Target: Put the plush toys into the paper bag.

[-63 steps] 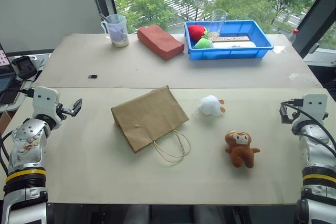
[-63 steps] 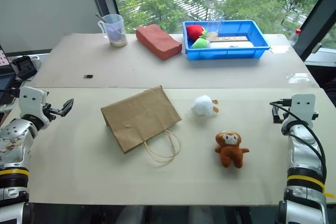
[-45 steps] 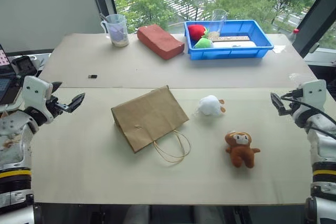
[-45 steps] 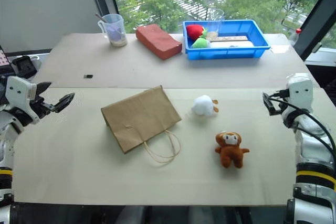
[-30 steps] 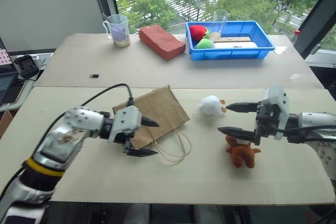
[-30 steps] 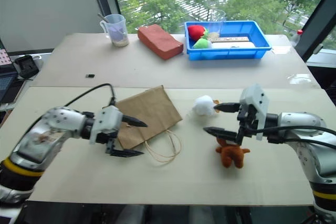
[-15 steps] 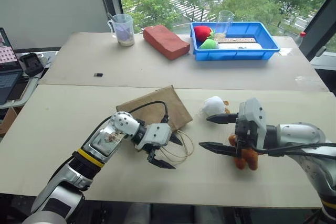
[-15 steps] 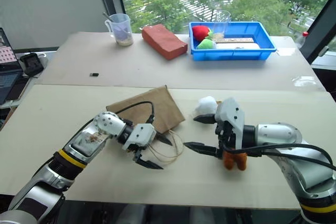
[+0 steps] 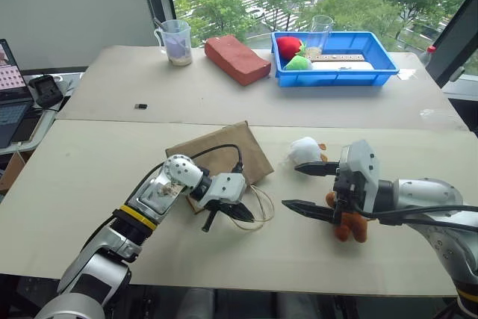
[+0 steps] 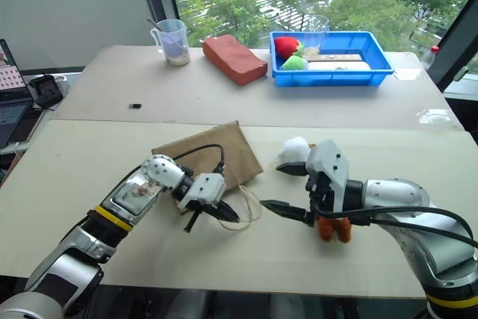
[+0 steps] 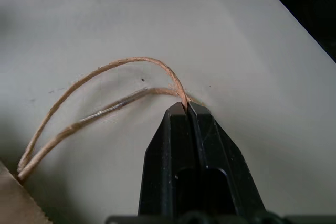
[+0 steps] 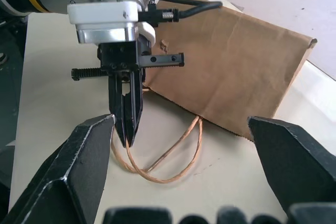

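Note:
The brown paper bag [image 9: 216, 156] lies flat mid-table, its tan cord handles [image 9: 262, 203] looping toward me. My left gripper [image 9: 249, 217] is shut, pinching one cord handle [image 11: 157, 66] at its tips [image 11: 186, 106]. A white fluffy plush toy [image 9: 305, 150] sits right of the bag. The brown monkey plush toy [image 9: 348, 226] lies nearer me, partly hidden behind my right gripper [image 9: 294, 187], which hangs open just left of it with nothing between its fingers. In the right wrist view the left gripper [image 12: 126, 129] stands over the handle loop [image 12: 173, 156] in front of the bag [image 12: 236, 72].
At the back stand a reddish brick-shaped block [image 9: 237, 59], a clear measuring cup [image 9: 174, 41] and a blue bin [image 9: 373, 72] holding red and green soft fruit shapes. A small black item [image 9: 141, 106] lies on the far table half. A laptop [image 9: 10, 87] sits left.
Both arms swung in from the table's sides to the middle. The left gripper then dropped onto the cord handle and shut on it. The right gripper stayed open beside the monkey.

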`<action>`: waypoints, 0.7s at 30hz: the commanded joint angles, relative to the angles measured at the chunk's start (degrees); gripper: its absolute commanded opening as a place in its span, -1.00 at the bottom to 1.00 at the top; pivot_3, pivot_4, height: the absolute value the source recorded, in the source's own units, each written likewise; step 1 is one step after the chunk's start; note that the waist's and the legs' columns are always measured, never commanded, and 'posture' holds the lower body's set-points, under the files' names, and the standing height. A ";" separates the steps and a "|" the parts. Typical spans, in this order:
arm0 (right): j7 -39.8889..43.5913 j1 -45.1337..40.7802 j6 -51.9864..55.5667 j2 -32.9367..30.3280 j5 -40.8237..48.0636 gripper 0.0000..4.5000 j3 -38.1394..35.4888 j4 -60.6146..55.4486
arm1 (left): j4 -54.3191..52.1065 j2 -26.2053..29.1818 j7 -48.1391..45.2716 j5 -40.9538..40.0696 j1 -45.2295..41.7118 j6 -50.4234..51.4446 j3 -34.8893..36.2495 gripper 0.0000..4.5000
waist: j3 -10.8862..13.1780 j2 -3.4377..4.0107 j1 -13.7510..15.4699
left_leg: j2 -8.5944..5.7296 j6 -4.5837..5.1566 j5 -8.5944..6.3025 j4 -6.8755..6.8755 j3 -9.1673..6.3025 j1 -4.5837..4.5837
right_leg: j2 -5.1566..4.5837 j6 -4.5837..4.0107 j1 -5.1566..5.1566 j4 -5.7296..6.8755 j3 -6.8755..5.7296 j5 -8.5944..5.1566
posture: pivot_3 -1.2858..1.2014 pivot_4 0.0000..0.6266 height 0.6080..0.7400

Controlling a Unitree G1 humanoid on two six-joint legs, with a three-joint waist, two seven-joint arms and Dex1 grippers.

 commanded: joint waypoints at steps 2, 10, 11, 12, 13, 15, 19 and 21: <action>1.47 4.38 -2.24 -1.84 -0.95 1.00 -2.86 -1.65 | -6.90 2.25 -2.97 -10.11 -3.07 9.31 7.81 -0.98 | 0.00 0.00 0.01 | 0.00 0.06 -0.04 0.00 -0.03 -0.01 | 0.00 0.01 -0.01 0.02 -0.02 -0.01 | 0.03 -0.52 1.00; -2.07 1.89 -8.21 6.91 -8.13 0.48 6.09 5.50 | -5.92 4.88 -2.42 -19.09 -7.12 19.68 17.21 -1.00 | -0.01 -0.05 -0.75 | 0.00 0.10 -0.06 0.08 -0.03 0.08 | 0.03 0.03 0.06 0.05 -0.01 -0.02 | 0.03 -0.52 1.00; -3.06 -0.10 -8.54 9.29 -9.03 0.35 7.90 6.55 | -5.85 4.95 -2.14 -19.20 -7.50 20.15 17.57 -1.00 | -0.01 -0.04 -0.87 | 0.01 0.11 -0.06 0.11 -0.03 0.08 | 0.03 0.03 0.06 0.09 -0.01 -0.02 | 0.03 -0.52 1.00; -3.95 -1.95 -8.82 11.47 -9.94 0.19 9.60 7.61 | -5.75 5.06 -1.95 -19.20 -7.84 20.32 17.81 -1.00 | -0.01 -0.04 -1.05 | 0.01 0.10 -0.06 0.12 -0.03 0.07 | 0.03 0.03 0.04 0.11 -0.01 -0.02 | 0.03 -0.52 1.00; -4.82 -3.73 -8.96 13.65 -10.95 0.02 11.34 8.69 | -5.68 5.13 -1.67 -19.26 -8.17 20.64 18.10 -1.00 | -0.01 -0.04 -1.33 | 0.01 0.11 -0.06 0.12 -0.04 0.08 | 0.04 0.03 0.03 0.13 -0.01 -0.02 | 0.03 -0.52 1.00; -5.91 -6.00 -9.18 17.12 -12.25 -0.27 13.73 10.36 | -5.83 5.20 -1.24 -19.42 -8.38 20.99 18.56 -1.00 | -0.01 -0.04 -1.52 | 0.01 0.10 -0.06 0.12 -0.05 0.06 | 0.05 0.03 -0.01 0.15 -0.01 -0.02 | 0.03 -0.52 1.00; -8.50 -9.80 -10.59 25.93 -14.33 -0.92 17.36 17.73 | -6.53 5.33 -0.78 -19.28 -7.77 20.21 19.08 -1.00 | -0.02 -0.03 -1.52 | 0.01 0.11 -0.06 0.07 -0.11 0.04 | 0.05 0.03 -0.03 0.14 -0.03 -0.02 | 0.03 -0.52 1.00; -9.06 -11.21 -12.27 29.30 -16.35 -0.99 19.27 22.29 | -7.22 5.28 -0.34 -19.46 -7.55 20.35 19.37 -1.00 | -0.02 -0.03 -1.59 | 0.01 0.11 -0.06 0.03 -0.10 0.04 | 0.05 0.02 -0.04 0.12 -0.03 -0.02 | 0.03 -0.52 1.00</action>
